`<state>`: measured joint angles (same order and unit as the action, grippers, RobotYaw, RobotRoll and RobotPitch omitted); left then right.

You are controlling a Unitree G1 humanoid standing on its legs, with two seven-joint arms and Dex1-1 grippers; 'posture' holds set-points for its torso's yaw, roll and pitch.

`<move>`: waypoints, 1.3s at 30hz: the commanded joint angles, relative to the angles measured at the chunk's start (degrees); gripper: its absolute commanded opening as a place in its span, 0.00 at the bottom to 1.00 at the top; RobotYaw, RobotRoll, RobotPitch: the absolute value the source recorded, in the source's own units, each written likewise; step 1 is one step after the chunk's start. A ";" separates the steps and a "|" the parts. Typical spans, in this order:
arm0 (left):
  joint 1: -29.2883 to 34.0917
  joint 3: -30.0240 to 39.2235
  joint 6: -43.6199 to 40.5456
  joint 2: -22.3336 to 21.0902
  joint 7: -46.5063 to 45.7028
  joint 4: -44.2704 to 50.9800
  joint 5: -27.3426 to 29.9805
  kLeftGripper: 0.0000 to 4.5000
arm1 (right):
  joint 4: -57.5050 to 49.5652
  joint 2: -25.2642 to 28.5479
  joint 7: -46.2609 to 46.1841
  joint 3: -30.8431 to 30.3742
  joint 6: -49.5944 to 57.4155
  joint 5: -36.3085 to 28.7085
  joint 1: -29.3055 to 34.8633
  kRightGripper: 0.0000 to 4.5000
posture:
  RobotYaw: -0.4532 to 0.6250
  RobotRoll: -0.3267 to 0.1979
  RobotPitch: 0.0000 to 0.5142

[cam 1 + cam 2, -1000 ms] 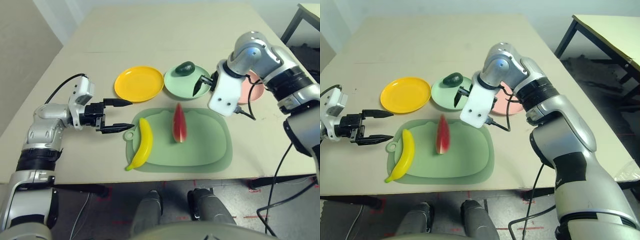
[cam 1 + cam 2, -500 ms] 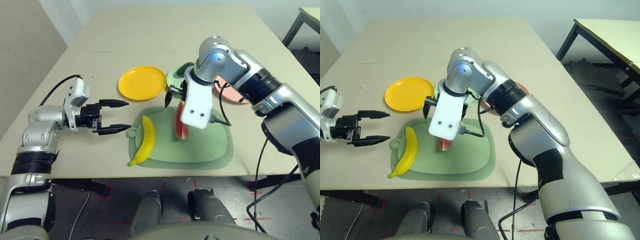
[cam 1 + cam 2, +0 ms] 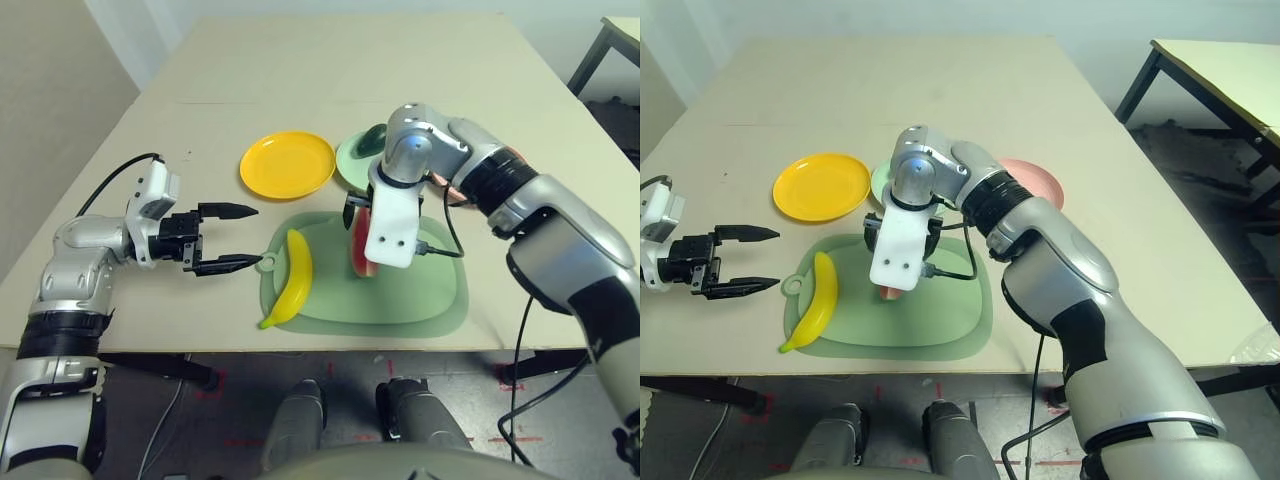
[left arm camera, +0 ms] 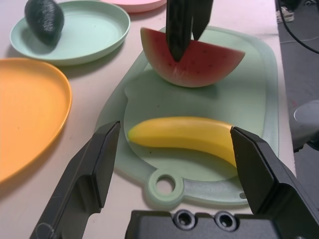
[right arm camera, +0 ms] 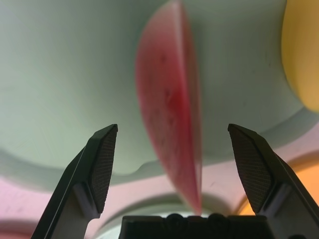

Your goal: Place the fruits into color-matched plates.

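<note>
the right gripper [image 5: 172,128] hangs over the watermelon wedge [image 5: 169,94], its fingers spread wide on either side of the fruit with nothing held. in the left eye view its white housing covers part of the wedge, and in the right eye view only a low scrap of red peeks out below. whether a fingertip touches the rind, i cannot tell. the wedge is on the green mat [image 3: 400,290], right of the banana [image 3: 297,278], which lies along the mat's left part; the right wrist view cuts the banana off at its edge.

the left gripper [image 3: 257,238] is open wide and empty, out beside the mat's left side (the right eye view crops most of its arm).

beyond the mat, the yellow-orange plate [image 3: 287,165] is bare and in full sight. the mint green plate [image 3: 352,168] bears the avocado [image 3: 372,140] and is partly behind the right arm, which hides the fruit in the right eye view. the pink plate [image 3: 1037,180] is partly covered by that arm too.
</note>
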<state>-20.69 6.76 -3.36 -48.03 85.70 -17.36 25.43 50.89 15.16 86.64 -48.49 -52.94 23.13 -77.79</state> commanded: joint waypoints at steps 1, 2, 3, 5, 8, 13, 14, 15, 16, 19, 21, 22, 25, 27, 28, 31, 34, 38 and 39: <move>1.03 0.62 -0.17 -0.12 -0.36 1.57 0.33 1.00 | 2.12 -0.92 -2.06 -0.82 -1.11 2.66 1.23 1.00 | 0.51 0.62 0.27; 1.15 0.71 -0.19 -0.14 -0.49 1.71 0.40 1.00 | 2.25 -0.96 -2.02 -0.93 -1.26 2.91 1.88 1.00 | 0.51 0.62 0.27; 1.27 0.81 -0.25 -0.14 -0.66 1.89 0.47 1.00 | 2.29 -0.94 -1.85 -1.01 -1.29 3.05 2.60 1.00 | 0.51 0.62 0.27; 1.44 0.95 -0.33 -0.09 -0.96 2.10 0.57 1.00 | 2.65 -1.05 -1.74 -1.10 -0.62 3.60 3.90 1.00 | 0.51 0.62 0.27; 1.58 0.95 -0.43 0.05 -1.31 2.40 0.70 1.00 | 3.26 -0.98 -1.94 -0.97 0.50 4.75 4.72 1.00 | 0.51 0.62 0.27; 1.17 0.90 -0.29 0.46 -1.74 2.31 0.87 1.00 | 3.74 0.66 -0.67 -0.68 2.83 5.48 6.18 0.70 | 0.50 0.62 0.27; 1.05 0.87 -0.27 0.52 -1.78 2.22 0.88 1.00 | 3.60 1.09 -0.50 -0.63 3.13 5.57 6.53 0.61 | 0.50 0.62 0.27; 0.92 0.82 -0.18 0.58 -1.79 2.07 0.86 1.00 | 3.20 1.50 -0.13 -0.49 3.33 5.38 6.93 0.55 | 0.50 0.62 0.27; 0.82 0.77 -0.12 0.64 -1.79 1.91 0.83 1.00 | 2.67 1.85 0.44 -0.29 3.58 5.01 7.31 0.51 | 0.50 0.62 0.27; 0.35 0.48 0.07 0.90 -1.63 1.30 0.67 1.00 | 0.51 2.90 2.54 0.70 4.44 3.34 7.83 0.50 | 0.49 0.62 0.27; -0.16 0.21 0.15 1.12 -1.48 0.81 0.50 1.00 | -0.60 3.60 4.18 1.77 5.16 1.93 7.43 0.50 | 0.48 0.62 0.26; -0.41 0.08 0.19 1.23 -1.37 0.57 0.41 1.00 | -1.11 4.01 5.00 2.34 5.53 1.12 7.04 0.50 | 0.48 0.62 0.26; -1.22 -0.25 0.42 1.57 -1.02 -0.20 0.08 1.00 | -2.08 6.28 5.85 2.50 6.40 -2.17 4.49 0.49 | 0.46 0.62 0.25; -1.73 -0.38 0.50 1.69 -0.77 -0.65 -0.11 1.00 | -1.61 8.63 5.86 2.05 6.63 -4.57 1.70 0.49 | 0.46 0.62 0.24; -1.95 -0.41 0.50 1.74 -0.65 -0.83 -0.17 1.00 | -1.03 9.70 5.86 1.98 6.70 -5.42 0.36 0.49 | 0.46 0.62 0.24; -2.54 -0.36 0.50 1.97 -0.29 -1.35 -0.05 1.00 | 2.66 11.88 5.86 2.87 6.62 -5.88 -3.05 0.49 | 0.45 0.62 0.23; -2.98 -0.44 0.57 2.26 -0.19 -1.78 -0.18 1.00 | 8.97 13.26 3.20 4.72 6.80 -2.11 -5.95 0.49 | 0.44 0.62 0.23; -3.23 -0.66 0.68 2.63 -0.04 -1.95 -0.31 1.00 | 17.46 14.88 -10.26 2.77 8.30 7.90 -8.86 0.49 | 0.44 0.62 0.22; -3.21 -0.66 0.68 2.67 0.02 -1.95 -0.31 1.00 | 19.09 15.05 -13.53 2.17 9.09 10.18 -9.18 0.49 | 0.44 0.62 0.22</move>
<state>-23.74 6.50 -3.17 -45.54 85.28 -18.79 25.44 67.59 29.88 78.29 -45.14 -44.86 29.21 -86.13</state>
